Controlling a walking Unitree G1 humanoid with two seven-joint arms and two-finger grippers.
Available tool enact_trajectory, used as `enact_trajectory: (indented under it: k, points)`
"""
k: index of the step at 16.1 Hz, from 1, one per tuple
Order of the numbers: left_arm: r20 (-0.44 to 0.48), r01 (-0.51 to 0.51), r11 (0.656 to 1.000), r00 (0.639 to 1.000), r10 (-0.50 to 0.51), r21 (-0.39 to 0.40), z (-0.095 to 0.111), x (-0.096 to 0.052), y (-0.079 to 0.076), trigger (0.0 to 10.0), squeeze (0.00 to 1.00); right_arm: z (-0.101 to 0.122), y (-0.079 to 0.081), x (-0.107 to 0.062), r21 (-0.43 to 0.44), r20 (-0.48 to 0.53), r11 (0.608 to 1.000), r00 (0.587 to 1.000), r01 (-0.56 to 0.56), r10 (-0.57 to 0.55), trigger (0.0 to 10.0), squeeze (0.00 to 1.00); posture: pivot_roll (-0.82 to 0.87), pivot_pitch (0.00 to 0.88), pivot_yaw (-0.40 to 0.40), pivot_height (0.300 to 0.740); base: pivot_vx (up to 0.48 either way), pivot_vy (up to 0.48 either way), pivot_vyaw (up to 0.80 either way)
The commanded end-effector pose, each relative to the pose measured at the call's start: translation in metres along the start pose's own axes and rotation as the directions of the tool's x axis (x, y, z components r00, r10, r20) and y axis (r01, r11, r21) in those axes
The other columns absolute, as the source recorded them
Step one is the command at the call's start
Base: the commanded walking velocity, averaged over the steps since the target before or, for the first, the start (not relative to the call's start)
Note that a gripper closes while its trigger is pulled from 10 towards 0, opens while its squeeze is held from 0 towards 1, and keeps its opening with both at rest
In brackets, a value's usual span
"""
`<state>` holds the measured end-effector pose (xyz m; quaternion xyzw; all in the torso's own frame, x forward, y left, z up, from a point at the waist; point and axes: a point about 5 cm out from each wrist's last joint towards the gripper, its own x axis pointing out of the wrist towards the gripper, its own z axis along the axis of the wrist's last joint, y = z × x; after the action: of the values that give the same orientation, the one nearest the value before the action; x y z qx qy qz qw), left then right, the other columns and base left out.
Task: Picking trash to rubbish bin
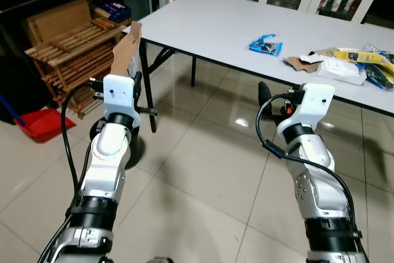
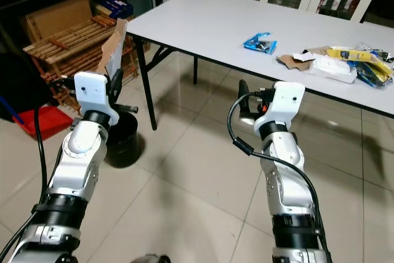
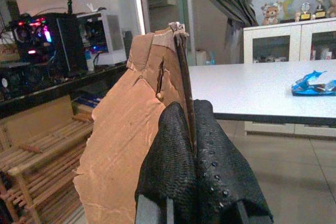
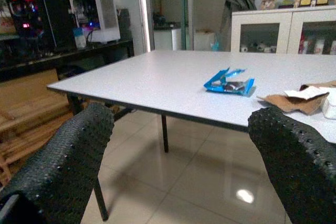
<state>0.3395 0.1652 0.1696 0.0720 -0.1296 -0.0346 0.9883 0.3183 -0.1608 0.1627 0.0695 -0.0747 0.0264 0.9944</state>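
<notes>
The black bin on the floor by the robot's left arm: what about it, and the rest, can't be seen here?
- Black bin: the left arm covers much of it in the eye views; contents hidden.
- Cardboard piece: the left gripper hides its lower edge in the left wrist view.
- Trash pile: cut off by the right edge.
- Blue wrapper: print too small.

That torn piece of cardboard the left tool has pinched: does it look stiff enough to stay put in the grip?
Probably: the cardboard piece stands upright above the left tool without drooping, so it seems fairly stiff. Its ragged edges suggest it tears easily. It likely weighs little.
</notes>
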Motion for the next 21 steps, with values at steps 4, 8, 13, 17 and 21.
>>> enact_trajectory:
  k: [4, 8, 13, 17, 21]
  points:
    - [0.002, 0.006, 1.0, 1.0, -0.006, 0.007, 0.0024, -0.0004, 0.0022, 10.0, 0.0, -0.0023, -0.0015, -0.0014, -0.014, -0.014, 1.0, 1.0, 0.006, -0.007, 10.0, 0.0, -0.02, 0.038, -0.017, 0.74, 0.0, 0.0, 0.8]
    - [-0.004, 0.006, 1.0, 1.0, -0.006, 0.004, 0.0013, -0.001, 0.0007, 10.0, 0.0, -0.0026, -0.0023, -0.0015, -0.015, -0.019, 1.0, 1.0, 0.003, -0.004, 10.0, 0.0, -0.02, 0.049, -0.021, 0.74, 0.0, 0.0, 0.8]
    - [-0.008, 0.001, 1.0, 1.0, -0.001, 0.008, 0.0007, -0.0029, 0.0033, 10.0, 0.0, -0.0021, 0.0009, 0.0002, -0.012, -0.02, 1.0, 1.0, -0.012, 0.012, 10.0, 0.0, -0.02, 0.052, -0.023, 0.74, 0.0, 0.0, 0.8]
    - [-0.018, 0.018, 1.0, 1.0, -0.018, 0.003, -0.001, -0.0027, -0.0013, 10.0, 0.0, -0.0012, 0.001, 0.0, 0.008, -0.012, 1.0, 1.0, -0.002, 0.002, 10.0, 0.0, -0.02, 0.057, -0.019, 0.74, 0.0, 0.0, 0.2]
    - [-0.016, 0.018, 1.0, 1.0, -0.018, 0.002, -0.0002, -0.0024, -0.0009, 10.0, 0.0, -0.0042, 0.001, -0.0003, 0.006, -0.028, 1.0, 1.0, 0.0, 0.0, 10.0, 0.0, -0.02, 0.054, -0.021, 0.74, 0.0, 0.0, 0.0]
